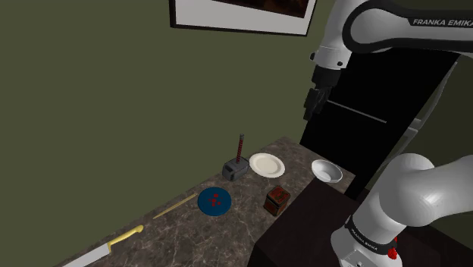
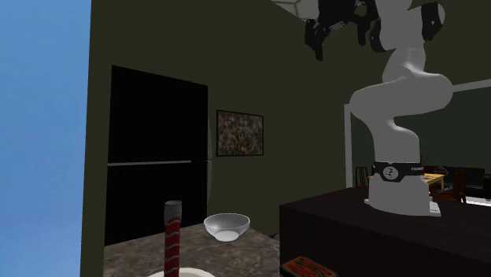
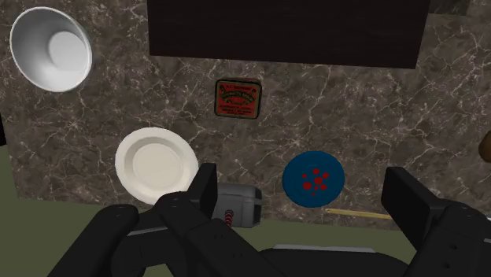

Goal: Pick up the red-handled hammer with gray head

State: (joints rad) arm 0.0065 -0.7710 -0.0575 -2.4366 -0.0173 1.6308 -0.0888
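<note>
The hammer point(image 1: 238, 161) is seen standing on its grey head, red handle upright, at the wall edge of the counter point(image 1: 197, 239), just beside a white plate point(image 1: 267, 164) and near a blue disc point(image 1: 214, 201). A red tin point(image 1: 277, 200) and a white bowl point(image 1: 327, 171) are set further off. The gripper point(image 1: 311, 106) is held high above the counter, well apart from the hammer, its fingers point(image 3: 203, 189) spread apart.

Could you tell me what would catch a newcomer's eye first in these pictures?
The white arm's black gripper hangs open, high above the dark marbled counter. Below it the hammer stands on its grey head with its red handle upright, near the counter's wall edge. A white plate lies to one side of it and a blue disc with red spots to the other.
</note>
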